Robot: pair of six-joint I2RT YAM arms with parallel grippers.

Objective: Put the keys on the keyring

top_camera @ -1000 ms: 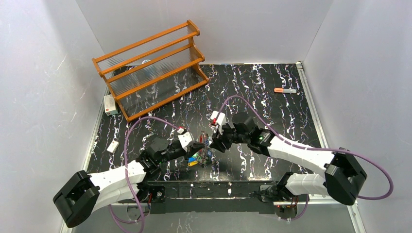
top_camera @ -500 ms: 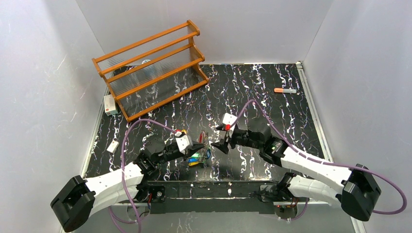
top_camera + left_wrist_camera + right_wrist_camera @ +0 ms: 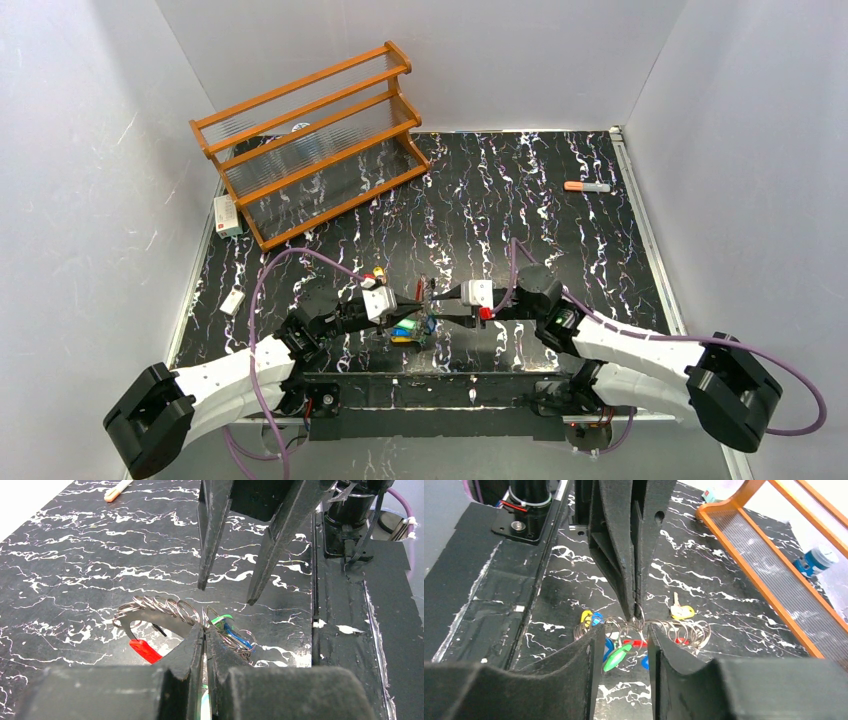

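Observation:
The keyring (image 3: 150, 614) hangs from my left gripper above the black marbled table: a dark hook-shaped body with a red part (image 3: 145, 650), strung with several small wire rings. Green (image 3: 616, 657) and blue (image 3: 596, 619) tagged keys hang on those rings. A yellow-headed key (image 3: 681, 611) lies loose just beyond it. My left gripper (image 3: 205, 627) is shut on a wire ring of the keyring. My right gripper (image 3: 625, 630) is open and faces the left one with its fingertips (image 3: 202, 585) close above the rings, not touching. In the top view both grippers, left (image 3: 415, 300) and right (image 3: 438, 297), meet over the keyring (image 3: 418, 322).
An orange wooden rack (image 3: 310, 140) stands at the back left with a white-capped item (image 3: 819, 560) behind it. An orange-capped marker (image 3: 587, 186) lies at the far right. A small white box (image 3: 227, 215) and a white piece (image 3: 232, 301) lie along the left edge.
My right arm has risen and pulled back, and its gripper now lies level and points at the left gripper across the keyring. The left gripper has stayed on the keyring.

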